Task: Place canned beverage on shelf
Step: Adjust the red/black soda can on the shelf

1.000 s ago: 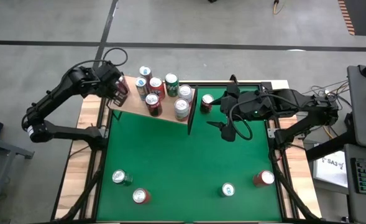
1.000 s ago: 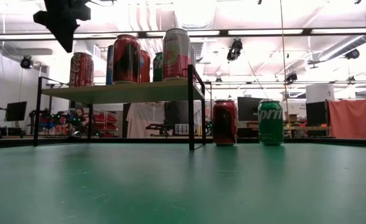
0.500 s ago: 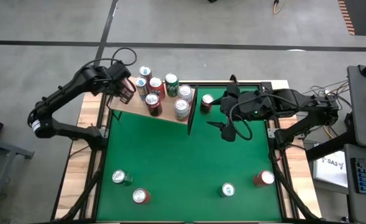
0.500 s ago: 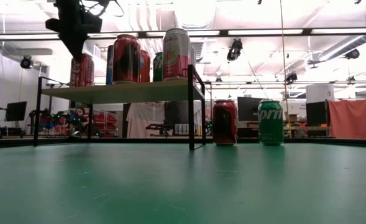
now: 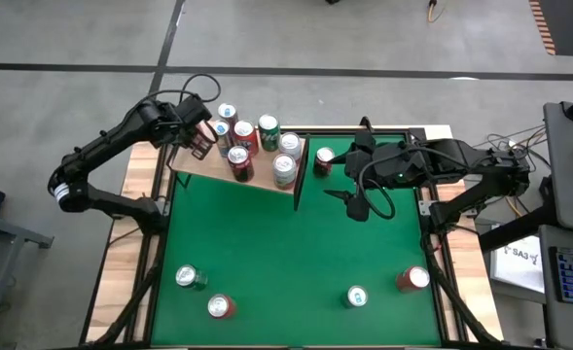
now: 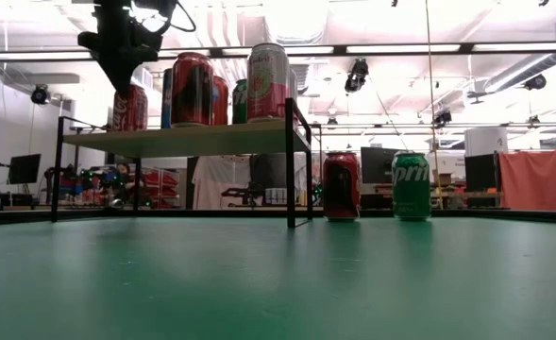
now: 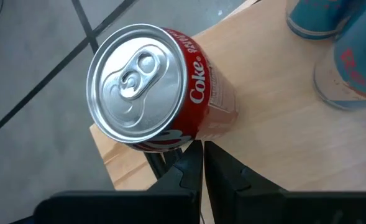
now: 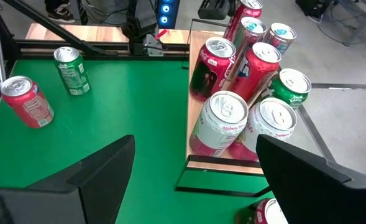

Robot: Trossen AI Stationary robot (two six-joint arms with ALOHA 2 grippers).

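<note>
Green felt covers the worktop (image 5: 296,253), with a workshop room behind it. Left gripper (image 5: 201,136) hangs with its jaws pressed shut and empty, right beside a red Coke can (image 7: 155,93) that stands upright at the outer end of the shelf (image 5: 203,167). More cans crowd the pale shelf board beside it, among them a green-topped can (image 5: 268,126) and a white can (image 5: 284,170) near the dark end panel (image 5: 300,175). Right gripper (image 5: 347,173) waits just beyond that panel, jaws spread wide and holding nothing, beside a dark red can (image 5: 323,161) standing on the felt. Four further cans stand along the worktop's near edge, including a green can (image 5: 189,278).
</note>
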